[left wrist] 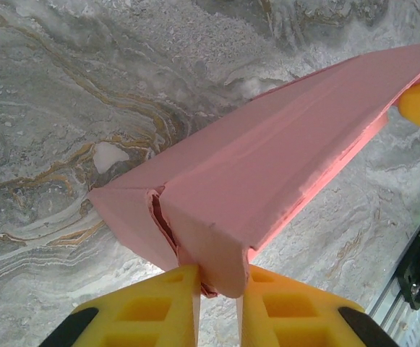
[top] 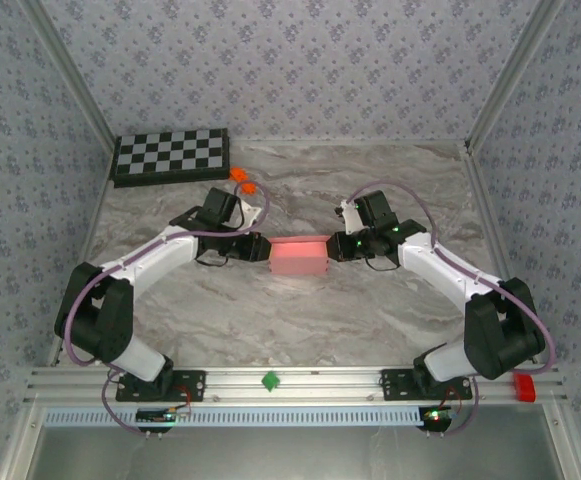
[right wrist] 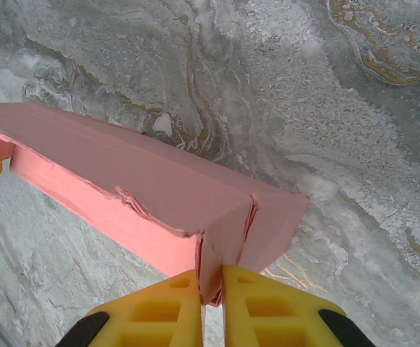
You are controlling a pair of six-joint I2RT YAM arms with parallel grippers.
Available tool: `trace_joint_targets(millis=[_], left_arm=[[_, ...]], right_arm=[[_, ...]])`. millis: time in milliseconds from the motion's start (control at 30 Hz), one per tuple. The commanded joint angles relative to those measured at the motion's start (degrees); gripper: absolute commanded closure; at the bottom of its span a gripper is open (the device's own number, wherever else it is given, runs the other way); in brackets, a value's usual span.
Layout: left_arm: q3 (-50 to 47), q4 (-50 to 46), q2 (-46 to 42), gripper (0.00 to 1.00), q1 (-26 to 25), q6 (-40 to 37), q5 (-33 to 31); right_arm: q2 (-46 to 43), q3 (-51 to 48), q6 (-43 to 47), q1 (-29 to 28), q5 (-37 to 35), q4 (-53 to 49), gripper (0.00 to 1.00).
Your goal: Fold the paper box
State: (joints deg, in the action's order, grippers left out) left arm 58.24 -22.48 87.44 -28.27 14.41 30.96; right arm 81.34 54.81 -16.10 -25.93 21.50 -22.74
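Spanning the gap between the two arms, the paper box (top: 299,256) sits near the middle of the table (top: 270,320), a little toward the far edge, its long axis running left to right. From above it reads as a pink rectangular block. Whether its underside rests on the marble or hangs just clear cannot be told.

The left gripper (left wrist: 220,278) is clamped on a flap at the box's left end, with pink card pinched between the yellow fingers (left wrist: 159,303). A torn, ragged seam shows just above the pinch. The right gripper (right wrist: 211,278) bites the opposite end flap in the same way, its jaws pressed together on the card. In the overhead view both sets of fingertips are hidden under the black gripper bodies.

In each wrist view the far end of the box runs out of the picture, where a sliver of the other arm's yellow finger shows.

A checkerboard (top: 171,155) lies at the far left corner. Just beside it, small orange pieces (top: 243,180) are partly hidden by the left arm, and their shape is hard to make out.
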Motion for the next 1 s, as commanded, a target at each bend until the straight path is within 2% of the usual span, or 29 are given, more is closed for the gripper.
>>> trace_joint_targets(millis=[0,400,967], left_arm=[[1.1,-1.4,-0.1,0.8,-0.5,-1.2,-0.5],[1.4,-1.7,-0.1,0.8,-0.9,-1.5,-1.0],[1.7,-2.9,-0.3,0.8,-1.1,-1.9,-2.5]], right_arm=[[0.7,-0.4,-1.1,-0.4,2.0,-0.5,0.86],[0.8,0.0,-1.7,-0.5,3.1,-0.1,0.86],[1.1,-1.1,-0.6,-1.0,-2.0,-3.3,0.87]])
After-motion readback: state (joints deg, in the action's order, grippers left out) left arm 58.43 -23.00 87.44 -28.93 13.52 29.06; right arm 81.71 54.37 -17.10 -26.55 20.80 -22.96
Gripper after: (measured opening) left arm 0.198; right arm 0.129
